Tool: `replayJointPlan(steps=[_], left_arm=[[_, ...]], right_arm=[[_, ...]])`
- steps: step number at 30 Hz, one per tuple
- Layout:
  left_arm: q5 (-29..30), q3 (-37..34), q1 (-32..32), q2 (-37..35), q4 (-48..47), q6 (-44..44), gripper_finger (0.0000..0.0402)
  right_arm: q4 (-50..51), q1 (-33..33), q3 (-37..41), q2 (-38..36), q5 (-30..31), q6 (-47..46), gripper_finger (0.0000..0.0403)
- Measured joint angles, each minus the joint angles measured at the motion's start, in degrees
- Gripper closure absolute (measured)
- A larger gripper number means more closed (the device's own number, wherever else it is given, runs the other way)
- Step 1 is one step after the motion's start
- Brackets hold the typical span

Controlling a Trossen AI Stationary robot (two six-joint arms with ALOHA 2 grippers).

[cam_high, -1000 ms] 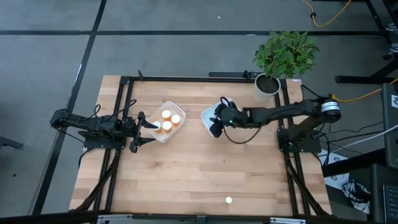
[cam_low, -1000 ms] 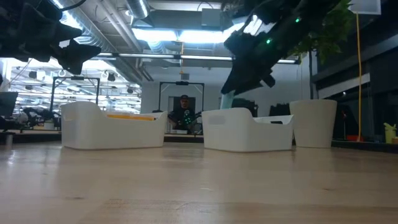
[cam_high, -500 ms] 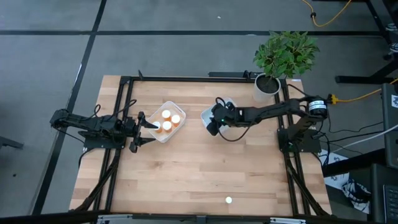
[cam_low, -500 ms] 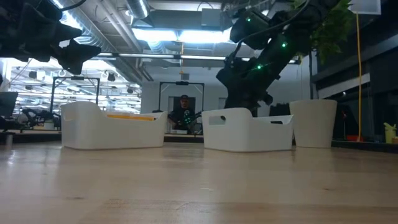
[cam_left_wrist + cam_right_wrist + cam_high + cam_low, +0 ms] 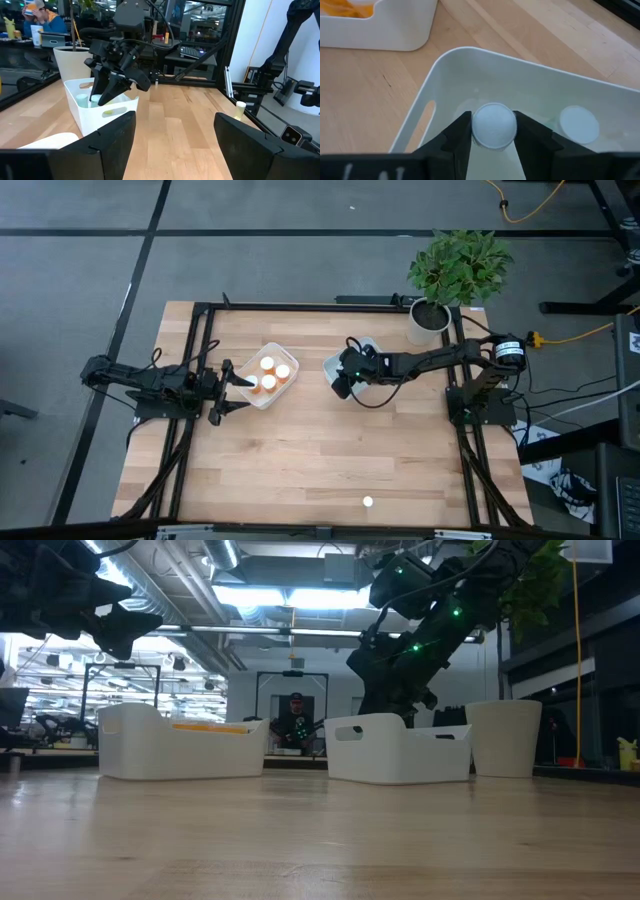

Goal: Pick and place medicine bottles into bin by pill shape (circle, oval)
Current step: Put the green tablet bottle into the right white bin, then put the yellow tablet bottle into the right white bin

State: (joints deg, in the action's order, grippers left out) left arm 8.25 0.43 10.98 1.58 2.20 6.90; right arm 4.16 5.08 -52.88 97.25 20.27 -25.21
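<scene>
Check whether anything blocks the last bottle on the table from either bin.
Nothing visible does. The lone bottle stands near the table's front edge, with bare wood between it and both the left bin and the right bin. The right hand is lowered inside the right bin.

The right arm reaches in from the right edge of the bench, stretched long and low toward the middle, its wrist bent downward so the right claw points steeply down; its two dark fingers stand close on either side of a pale bottle cap, touching or nearly touching it; green lights glow along the forearm; the left arm lies nearly level along the left side of the bench, its left claw hanging clear above the surface, fingers spread well apart with nothing between them.
</scene>
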Motion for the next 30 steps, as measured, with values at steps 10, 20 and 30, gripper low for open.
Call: replayJointPlan(steps=[10,20,30], left_arm=[[0.0,0.0,0.0,0.0,0.0,0.0,0.0138],[0.0,0.0,0.0,0.0,0.0,0.0,0.0138],[0.0,0.0,0.0,0.0,0.0,0.1,0.0138]], right_arm=[[0.0,0.0,0.0,0.0,0.0,0.1,0.0252],[-0.1,0.0,0.0,0.0,2.6,0.2,0.0250],[-0.1,0.0,0.0,0.0,3.7,1.6,0.0250]])
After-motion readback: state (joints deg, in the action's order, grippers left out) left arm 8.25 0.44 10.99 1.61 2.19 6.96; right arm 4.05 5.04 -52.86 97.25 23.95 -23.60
